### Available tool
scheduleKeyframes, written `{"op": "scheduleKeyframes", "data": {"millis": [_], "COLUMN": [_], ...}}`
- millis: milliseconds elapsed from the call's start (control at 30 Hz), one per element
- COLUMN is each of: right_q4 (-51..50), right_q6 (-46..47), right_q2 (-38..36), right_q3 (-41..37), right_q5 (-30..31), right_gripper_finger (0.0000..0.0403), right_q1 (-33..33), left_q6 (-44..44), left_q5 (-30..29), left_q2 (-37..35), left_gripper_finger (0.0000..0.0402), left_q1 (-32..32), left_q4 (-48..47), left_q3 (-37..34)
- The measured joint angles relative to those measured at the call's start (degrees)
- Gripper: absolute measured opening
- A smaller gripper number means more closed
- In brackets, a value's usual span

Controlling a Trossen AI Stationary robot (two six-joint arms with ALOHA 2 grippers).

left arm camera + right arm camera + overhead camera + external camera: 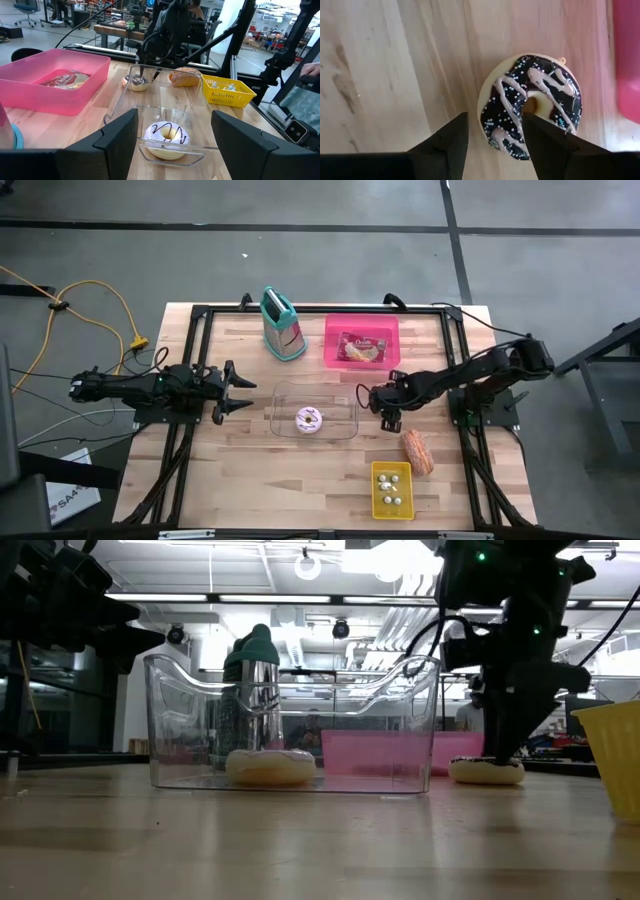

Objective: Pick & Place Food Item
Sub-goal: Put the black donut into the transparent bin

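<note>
The right gripper hangs with its fingers spread apart, straddling the near rim of the dark-iced donut, which lies on the table directly beneath it. Just beyond sits the clear tub holding a pink-iced donut. Farther off, the left gripper waits, spread wide.

The chocolate-iced donut wears pale pink drizzle and white speckles over a cream body. A pink-iced donut (dark zigzag across it) lies in the clear container. Pink bin, yellow basket, teal-handled grater, pale wooden table.
</note>
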Motion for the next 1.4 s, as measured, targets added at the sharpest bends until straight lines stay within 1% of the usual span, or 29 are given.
{"op": "scheduleKeyframes", "data": {"millis": [467, 800, 1100, 1200, 1400], "right_q4": [6.3, 6.5, 6.7, 6.7, 6.7], "right_q6": [-0.3, -1.7, -1.9, -1.9, -1.6], "right_q2": [0.0, 0.0, 0.0, 0.0, 0.0], "right_q3": [-4.1, -4.1, -4.1, -4.1, -4.1], "right_q5": [1.1, 1.9, 0.3, 0.2, 0.2], "right_gripper_finger": [0.0174, 0.0174, 0.0174, 0.0166, 0.0133], "right_q1": [0.0, -0.7, -1.3, -1.3, -1.3], "left_q6": [0.0, 0.0, 0.0, 0.0, 0.0], "left_q5": [0.0, 0.0, 0.0, 0.0, 0.0], "left_q2": [0.0, 0.0, 0.0, 0.0, 0.0], "left_gripper_finger": [0.0246, 0.0246, 0.0246, 0.0246, 0.0246], "left_q1": [0.0, 0.0, 0.0, 0.0, 0.0], "left_q4": [0.0, 0.0, 0.0, 0.0, 0.0], "left_q3": [0.0, 0.0, 0.0, 0.0, 0.0]}}
